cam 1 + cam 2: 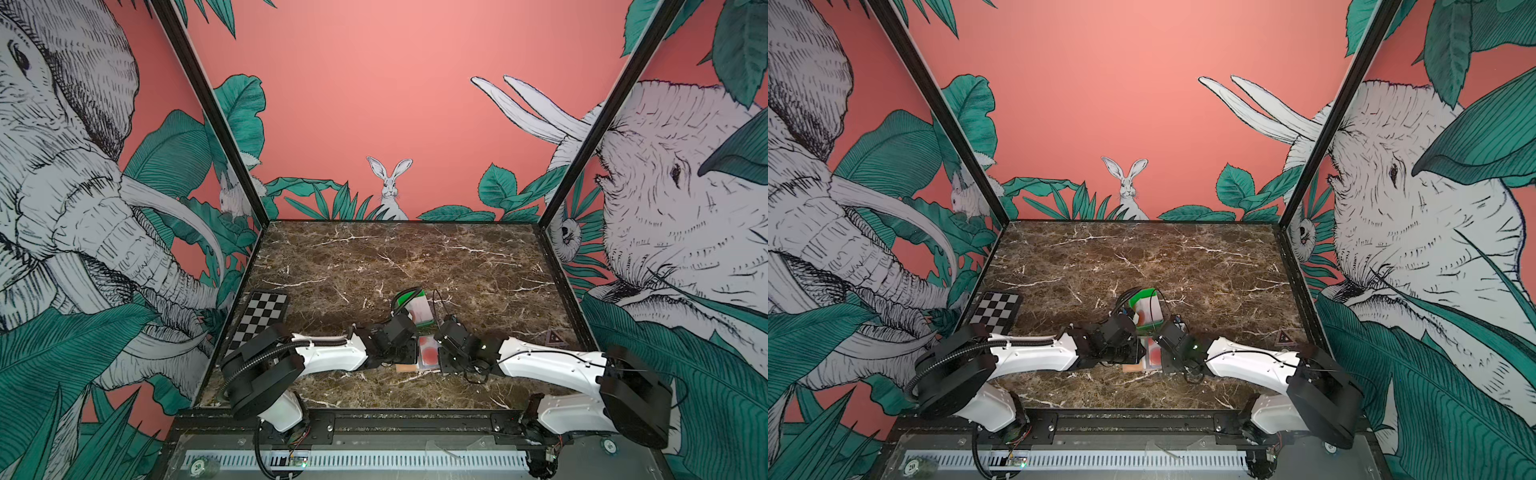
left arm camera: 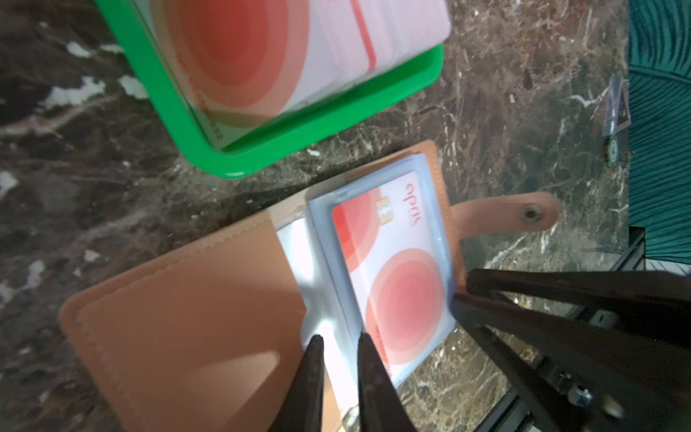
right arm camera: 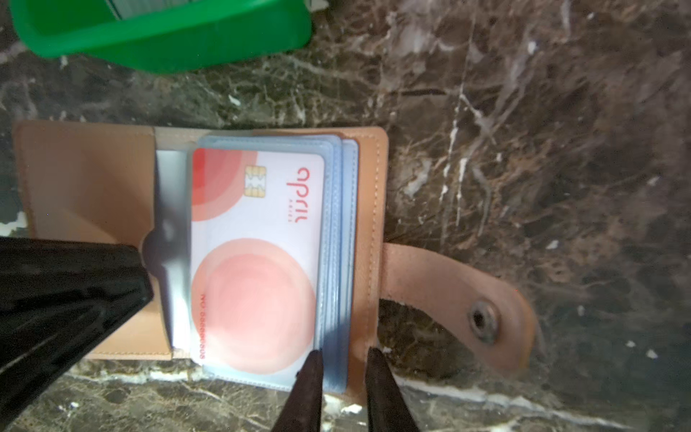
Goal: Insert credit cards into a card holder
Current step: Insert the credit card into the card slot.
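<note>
The tan card holder lies open on the marble table, low between both wrists in both top views. A white credit card with red-orange circles sits in its top clear blue sleeve. My left gripper stands narrowly open over the pale sleeve pages by the fold. My right gripper is narrowly open too, straddling the sleeve stack's edge and the cover rim near the snap strap. More credit cards lie in the green tray.
The green tray stands just behind the holder. A checkerboard lies at the left wall. A small triangle marker sits at the right. Both arms reach in from the front rail and nearly meet.
</note>
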Motion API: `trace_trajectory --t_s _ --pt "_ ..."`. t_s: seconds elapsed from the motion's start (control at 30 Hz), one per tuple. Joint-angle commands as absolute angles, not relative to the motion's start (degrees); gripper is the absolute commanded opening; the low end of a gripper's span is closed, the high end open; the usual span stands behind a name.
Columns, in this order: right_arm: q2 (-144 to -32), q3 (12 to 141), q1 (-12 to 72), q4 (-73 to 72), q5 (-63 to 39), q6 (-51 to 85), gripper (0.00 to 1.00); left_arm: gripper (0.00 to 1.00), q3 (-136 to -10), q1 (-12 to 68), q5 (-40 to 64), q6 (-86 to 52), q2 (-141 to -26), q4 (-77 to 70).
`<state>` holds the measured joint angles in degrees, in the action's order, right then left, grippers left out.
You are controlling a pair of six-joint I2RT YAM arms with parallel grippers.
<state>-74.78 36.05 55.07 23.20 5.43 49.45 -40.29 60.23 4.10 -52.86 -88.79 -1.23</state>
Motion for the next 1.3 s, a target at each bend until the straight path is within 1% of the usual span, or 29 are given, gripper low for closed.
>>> trace_trajectory --t_s 0.0,0.2,0.23,0.3,0.57,0.73,0.8,0.97,1.07,1.2,1.27 --pt "-73.20 36.61 54.50 22.95 5.83 49.74 0.22 0.19 -41.46 59.84 4.68 -52.32 -89.59 -1.59" --pt "-73.56 36.17 54.25 22.48 5.06 49.26 0.22 0.19 -41.78 59.79 5.59 -52.91 -90.77 -4.54" --pt "-73.57 36.06 54.24 22.40 4.99 49.24 0.21 0.19 -42.09 59.85 5.60 -52.81 -90.88 -4.53" --pt "-73.61 35.78 54.23 22.24 4.98 49.27 0.15 0.19 -42.73 59.80 5.70 -52.65 -91.38 -4.43" --pt "-74.31 35.07 54.15 21.44 4.64 49.38 0.10 0.19 -43.37 59.82 6.54 -52.82 -92.61 -5.10" --pt "-74.89 34.80 54.19 20.91 4.30 49.57 0.08 0.14 -43.60 59.79 6.29 -52.98 -93.03 -3.72" --pt "-75.04 34.80 54.18 20.87 4.26 49.62 0.08 0.10 -43.50 59.77 5.81 -53.08 -92.88 -3.04" --pt "-75.49 34.76 54.17 20.50 4.08 49.60 0.08 0.08 -43.66 59.77 5.53 -53.06 -93.32 -2.56" --pt "-75.65 35.01 54.21 20.50 4.04 49.49 0.09 0.05 -44.00 59.83 5.53 -53.00 -93.77 -1.74" --pt "-75.46 34.81 54.20 20.42 4.10 49.73 0.14 0.01 -43.86 59.83 5.32 -53.00 -94.43 -1.55" --pt "-74.86 34.80 54.07 20.72 4.30 49.88 0.15 0.00 -43.69 59.83 5.36 -53.14 -94.86 -1.75"
